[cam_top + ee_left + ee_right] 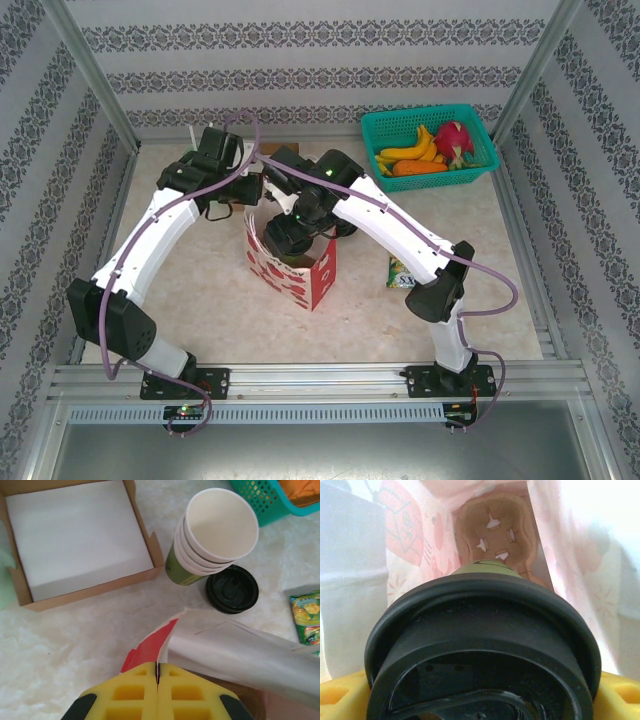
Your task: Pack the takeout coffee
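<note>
The takeout coffee (480, 645) is in the bag (405, 545), above a carrier (470, 525).

The lid of the takeout coffee (480, 630) is glossy black plastic — the bag (240, 655) matt paper.

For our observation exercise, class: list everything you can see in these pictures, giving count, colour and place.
takeout coffee: one, green with black lid, over the bag's mouth
paper bag: one, red and white, table centre
cup carrier: one, brown, inside the bag's bottom
cup stack: one, green, beside the box
black lid: one, beside the stack
box: one, brown, left of the stack
basket: one, teal, far right corner
snack packet: one, green, right of the bag
left gripper: yellow, shut on the bag's edge
right gripper: yellow, shut on the coffee
</note>
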Controlling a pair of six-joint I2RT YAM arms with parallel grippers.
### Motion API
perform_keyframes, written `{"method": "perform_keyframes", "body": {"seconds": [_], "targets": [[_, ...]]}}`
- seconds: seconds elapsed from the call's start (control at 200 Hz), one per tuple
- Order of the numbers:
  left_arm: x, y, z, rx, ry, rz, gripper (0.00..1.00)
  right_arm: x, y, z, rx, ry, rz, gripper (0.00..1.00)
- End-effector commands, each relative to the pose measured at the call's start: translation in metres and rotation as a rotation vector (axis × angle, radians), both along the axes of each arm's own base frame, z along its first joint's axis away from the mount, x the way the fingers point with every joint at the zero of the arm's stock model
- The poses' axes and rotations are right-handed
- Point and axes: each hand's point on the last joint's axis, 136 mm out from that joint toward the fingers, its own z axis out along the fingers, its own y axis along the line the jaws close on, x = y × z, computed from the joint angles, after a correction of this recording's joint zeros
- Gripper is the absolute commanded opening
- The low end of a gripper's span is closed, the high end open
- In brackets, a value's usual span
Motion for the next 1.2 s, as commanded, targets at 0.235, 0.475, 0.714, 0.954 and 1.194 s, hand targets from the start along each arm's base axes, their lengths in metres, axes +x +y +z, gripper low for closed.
{"method": "perform_keyframes", "body": {"seconds": [0.235, 0.475, 0.714, 0.954, 1.194], "targets": [[0.022, -0.016, 0.000, -0.028, 0.032, -0.069, 0.00, 0.005, -0.028, -0.017, -0.183, -0.021, -0.039, 0.51], [0.025, -0.029, 0.008, -0.067, -0.008, -0.138, 0.00, 0.001, -0.027, -0.030, -0.197, 0.038, -0.015, 0.51], [0.027, -0.029, 0.009, -0.056, -0.043, -0.176, 0.00, 0.006, -0.034, -0.044, -0.231, 0.060, -0.028, 0.51], [0.013, -0.038, 0.015, -0.058, -0.112, -0.327, 0.00, 0.013, -0.033, -0.056, -0.232, 0.082, -0.068, 0.51], [0.001, -0.037, 0.011, -0.013, -0.122, -0.407, 0.02, 0.014, -0.027, -0.063, -0.222, 0.091, -0.044, 0.51]]}}
